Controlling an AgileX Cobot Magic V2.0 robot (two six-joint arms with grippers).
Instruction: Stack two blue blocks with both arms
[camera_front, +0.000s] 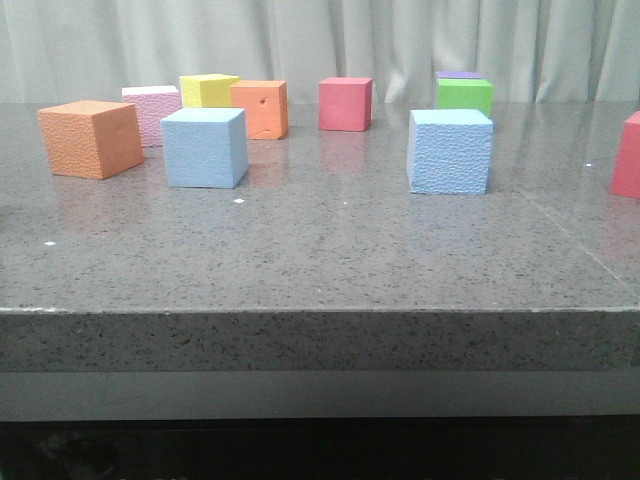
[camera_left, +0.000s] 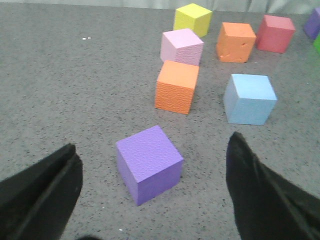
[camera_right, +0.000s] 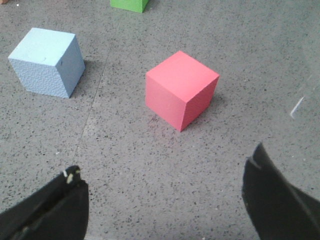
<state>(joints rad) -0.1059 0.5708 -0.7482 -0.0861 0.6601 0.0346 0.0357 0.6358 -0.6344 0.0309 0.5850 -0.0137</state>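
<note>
left blue block (camera_front: 204, 148): on the grey table (camera_front: 320, 260), left of centre, just right of the near orange cube (camera_front: 90, 138); apart from all neighbours
right blue block (camera_front: 450, 150): same depth, right of centre, well apart from the left one; neither is stacked
front view only: shows both blue blocks at once, plus back row of pink-lilac cube (camera_front: 152, 112), yellow cube (camera_front: 208, 90), second orange cube (camera_front: 260, 108), red cube (camera_front: 345, 103), green cube (camera_front: 464, 96) with a purple one just behind it; no arm visible here
left gripper (camera_left: 152, 192): jaws spread wide, holding nothing; a purple cube (camera_left: 149, 163) sits on the table between the fingers, touching neither
left wrist only: that near purple cube is out of the front view; left blue block seen past it, beside the orange cube
right gripper (camera_right: 162, 200): jaws wide apart, empty
right wrist only: a red-pink cube (camera_right: 181, 89) whole ahead of the fingers, only its edge shows at the front view's right border; right blue block further off to one side
</note>
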